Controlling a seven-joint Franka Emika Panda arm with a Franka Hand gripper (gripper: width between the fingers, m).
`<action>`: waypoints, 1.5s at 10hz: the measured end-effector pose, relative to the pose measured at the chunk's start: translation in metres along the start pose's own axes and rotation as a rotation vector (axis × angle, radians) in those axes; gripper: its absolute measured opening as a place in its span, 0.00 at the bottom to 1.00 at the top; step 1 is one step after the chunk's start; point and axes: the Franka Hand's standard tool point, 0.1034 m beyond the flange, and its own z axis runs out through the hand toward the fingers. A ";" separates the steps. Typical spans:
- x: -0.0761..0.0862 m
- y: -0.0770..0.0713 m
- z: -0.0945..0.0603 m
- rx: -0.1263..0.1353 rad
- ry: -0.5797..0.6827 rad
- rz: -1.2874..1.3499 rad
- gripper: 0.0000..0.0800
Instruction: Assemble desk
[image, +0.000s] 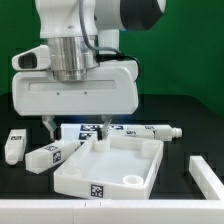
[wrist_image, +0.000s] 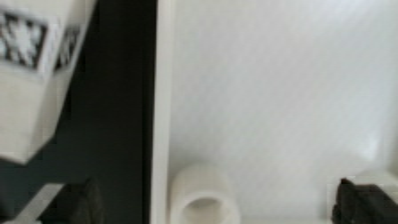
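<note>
While you are watching the exterior view, the gripper (image: 77, 128) is hanging wide open above the desk top (image: 112, 168), gripping nothing, fingers (wrist_image: 59, 203) straddling its rim beside a corner socket (wrist_image: 205, 208), leg blocks (image: 48, 156) lying around it on the black table (image: 185, 150).

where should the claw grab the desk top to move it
On the raised rim of the desk top, coming straight down from above: the wall is thin and upright, so the open claw can straddle it, clear of the corner socket.
</note>
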 end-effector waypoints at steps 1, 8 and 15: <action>-0.007 0.000 0.002 0.002 -0.019 0.003 0.81; -0.022 -0.013 0.039 -0.028 -0.062 0.061 0.81; -0.039 -0.016 0.052 -0.037 -0.090 0.070 0.81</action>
